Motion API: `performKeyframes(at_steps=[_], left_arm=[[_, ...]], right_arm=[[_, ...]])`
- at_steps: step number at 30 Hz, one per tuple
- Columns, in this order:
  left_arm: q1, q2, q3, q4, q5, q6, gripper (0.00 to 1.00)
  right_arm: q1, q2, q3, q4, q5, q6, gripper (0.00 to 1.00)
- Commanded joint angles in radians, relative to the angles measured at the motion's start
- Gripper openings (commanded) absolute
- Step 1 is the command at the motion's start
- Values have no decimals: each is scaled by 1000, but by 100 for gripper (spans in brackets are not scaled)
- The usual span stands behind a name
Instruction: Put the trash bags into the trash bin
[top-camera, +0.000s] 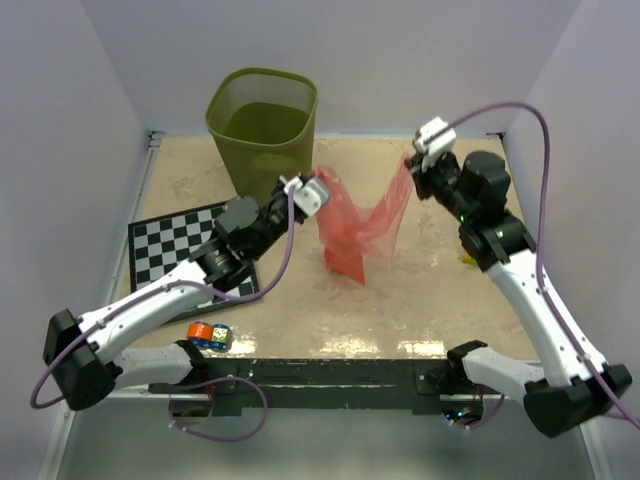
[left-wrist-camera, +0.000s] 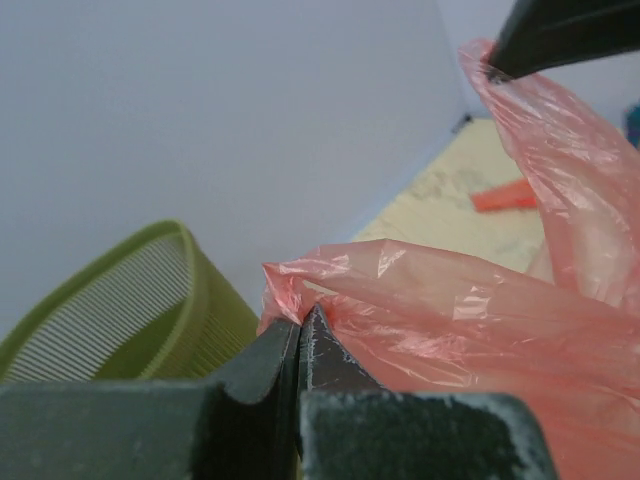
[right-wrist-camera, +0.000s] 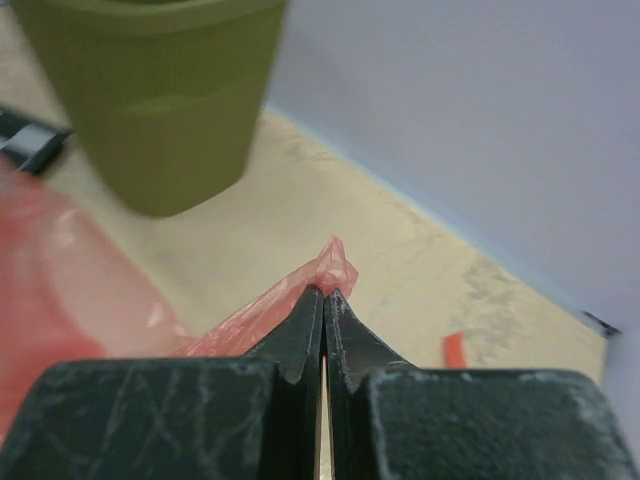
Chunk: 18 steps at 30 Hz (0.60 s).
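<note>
A wide red-pink trash bag (top-camera: 358, 228) hangs stretched between my two grippers above the table's middle. My left gripper (top-camera: 318, 190) is shut on its left corner, just right of the olive-green mesh trash bin (top-camera: 262, 118). My right gripper (top-camera: 411, 166) is shut on its right corner. In the left wrist view my gripper (left-wrist-camera: 303, 316) pinches the film (left-wrist-camera: 450, 310), with the bin (left-wrist-camera: 130, 320) at left. In the right wrist view my gripper (right-wrist-camera: 325, 292) pinches a bag tip (right-wrist-camera: 335, 262), with the bin (right-wrist-camera: 150, 90) ahead. A small flat red strip (right-wrist-camera: 455, 350) lies on the table; it also shows in the left wrist view (left-wrist-camera: 505, 197).
A checkerboard mat (top-camera: 185, 245) lies at left under my left arm. An orange and blue toy block (top-camera: 208, 335) sits near the front edge. A small yellow item (top-camera: 466, 258) shows beside my right arm. Walls enclose the table on three sides.
</note>
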Motion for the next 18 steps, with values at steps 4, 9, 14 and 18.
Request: performKeyframes(at_steps=[4,9,14,18], left_arm=[[98,229,378,333,-331,36,0],[138,240,419,102,-184,-110,0],[115,178,303,-93,114,-251,0],[94,166,289,-139,125,-300,0]], right_arm=[[-312,325,477,211,331,219,0],[-317,358,491,149,35,272,0],[-225,272,295,79,-145,360,0],[-214,150,175,79,-212,364,0]])
